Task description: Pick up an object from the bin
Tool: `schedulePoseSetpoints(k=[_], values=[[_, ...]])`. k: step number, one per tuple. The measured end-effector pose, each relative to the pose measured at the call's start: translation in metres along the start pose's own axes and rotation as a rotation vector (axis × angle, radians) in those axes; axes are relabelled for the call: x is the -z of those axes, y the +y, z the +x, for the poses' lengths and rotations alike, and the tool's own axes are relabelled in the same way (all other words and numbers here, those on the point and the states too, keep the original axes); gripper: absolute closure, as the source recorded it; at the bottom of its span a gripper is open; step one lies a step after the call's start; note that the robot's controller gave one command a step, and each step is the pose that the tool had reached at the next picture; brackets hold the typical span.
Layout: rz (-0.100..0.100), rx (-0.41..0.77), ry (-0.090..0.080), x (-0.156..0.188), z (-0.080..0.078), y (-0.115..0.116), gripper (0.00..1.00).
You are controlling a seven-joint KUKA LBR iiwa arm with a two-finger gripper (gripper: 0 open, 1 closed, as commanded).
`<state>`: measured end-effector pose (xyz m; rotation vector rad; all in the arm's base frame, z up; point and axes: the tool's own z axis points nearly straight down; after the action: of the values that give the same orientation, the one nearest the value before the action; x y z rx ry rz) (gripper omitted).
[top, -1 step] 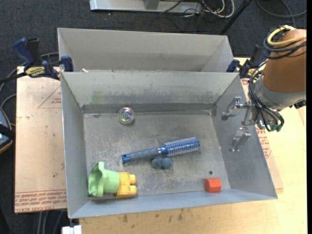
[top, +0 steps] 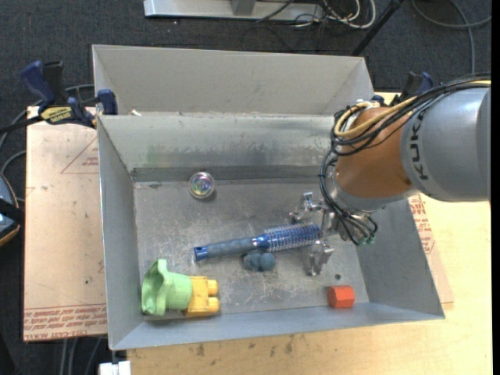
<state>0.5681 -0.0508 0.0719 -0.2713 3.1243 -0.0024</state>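
My gripper (top: 312,234) is low in the right half of the bin, open. One finger (top: 308,207) stands on the far side and the other (top: 316,261) on the near side of the bristle end of a blue hairbrush (top: 250,244). The brush lies on the bin floor with its handle pointing left. Its bristle head sits in the gap between the fingers, and neither finger visibly presses on it. A small blue-grey lump (top: 259,262) lies just in front of the brush's middle. In the front right corner of the bin lies an orange-red block (top: 341,296).
A green and yellow plastic toy (top: 178,292) lies in the front left corner. A shiny round silvery thing (top: 201,184) sits near the back wall, left of centre. The arm and its orange cover with cables hang over the bin's right side.
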Motion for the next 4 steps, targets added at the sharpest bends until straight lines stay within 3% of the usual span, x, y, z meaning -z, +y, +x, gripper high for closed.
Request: schedulePoseSetpoints(k=[1, 2, 3, 4], values=[[-0.004, 0.166, 0.000, 0.029, -0.007, 0.040, 0.00], [-0.004, 0.237, 0.004, 0.028, -0.003, 0.047, 0.00], [-0.006, 0.222, -0.001, 0.001, -0.005, 0.030, 0.00], [-0.005, 0.222, 0.003, 0.004, -0.007, 0.031, 0.00]])
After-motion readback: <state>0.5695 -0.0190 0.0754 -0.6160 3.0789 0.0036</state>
